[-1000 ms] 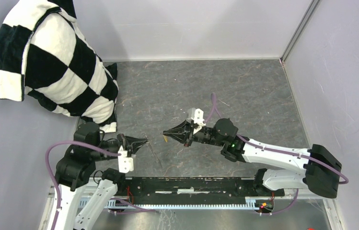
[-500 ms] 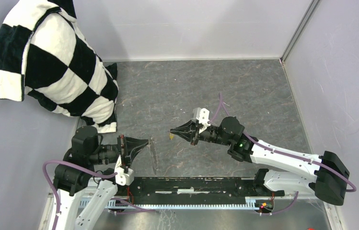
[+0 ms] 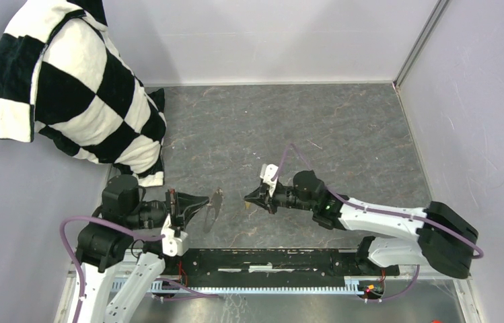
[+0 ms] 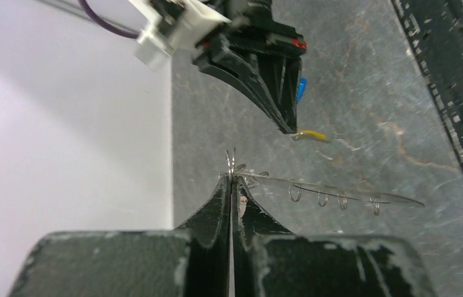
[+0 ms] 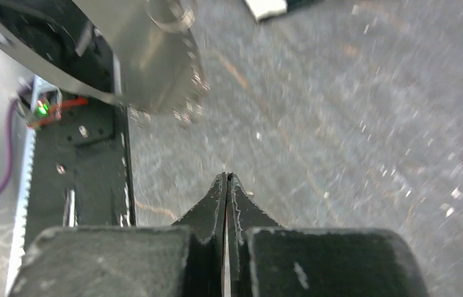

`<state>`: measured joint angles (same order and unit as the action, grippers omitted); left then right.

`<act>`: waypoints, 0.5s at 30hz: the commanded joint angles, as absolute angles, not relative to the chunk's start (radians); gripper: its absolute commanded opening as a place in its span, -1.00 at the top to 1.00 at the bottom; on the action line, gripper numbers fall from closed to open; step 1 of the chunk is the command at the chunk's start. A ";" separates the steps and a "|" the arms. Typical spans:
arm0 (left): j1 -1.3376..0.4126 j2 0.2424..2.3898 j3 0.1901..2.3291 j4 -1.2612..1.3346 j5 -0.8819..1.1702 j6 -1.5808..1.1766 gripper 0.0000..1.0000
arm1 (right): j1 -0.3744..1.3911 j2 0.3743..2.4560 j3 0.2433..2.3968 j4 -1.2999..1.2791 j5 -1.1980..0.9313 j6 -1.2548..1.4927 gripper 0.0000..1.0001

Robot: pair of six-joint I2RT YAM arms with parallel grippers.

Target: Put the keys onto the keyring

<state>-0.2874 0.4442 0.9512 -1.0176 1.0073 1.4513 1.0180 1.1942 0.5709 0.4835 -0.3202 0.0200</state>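
Note:
My left gripper (image 3: 203, 200) is shut on the rim of the keyring (image 3: 214, 205), a thin flat grey plate held above the table. In the left wrist view the left gripper (image 4: 232, 176) pinches the keyring (image 4: 340, 195), seen edge-on with several small rings hanging from it. My right gripper (image 3: 247, 198) faces it a short way to the right, shut on the yellow key (image 3: 247, 202). The left wrist view shows the yellow key (image 4: 312, 134) sticking out of the right gripper's tip (image 4: 289, 129), beyond the keyring. The blue key (image 4: 301, 88) shows beside those fingers. In the right wrist view the right gripper (image 5: 227, 177) is shut and the key is hidden.
A black-and-white checkered cloth (image 3: 77, 87) hangs at the back left. Grey walls close the left, back and right sides. A black rail (image 3: 269, 259) runs along the near edge between the arm bases.
The right gripper with the yellow key has turned and come nearer and lower, below the keyring. The left gripper has stayed nearly in place while the keyring swung in its grip.

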 commanded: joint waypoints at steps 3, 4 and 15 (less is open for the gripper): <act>-0.287 0.528 1.007 -0.983 1.003 1.111 0.96 | 1.012 1.348 0.542 0.531 -0.281 0.008 1.00; -0.287 0.538 1.009 -0.982 0.998 1.069 0.96 | 1.011 1.369 0.541 0.538 -0.278 -0.016 0.99; -0.287 0.546 1.003 -0.980 0.991 0.949 0.96 | 1.013 1.262 0.666 0.427 -0.319 -0.239 0.01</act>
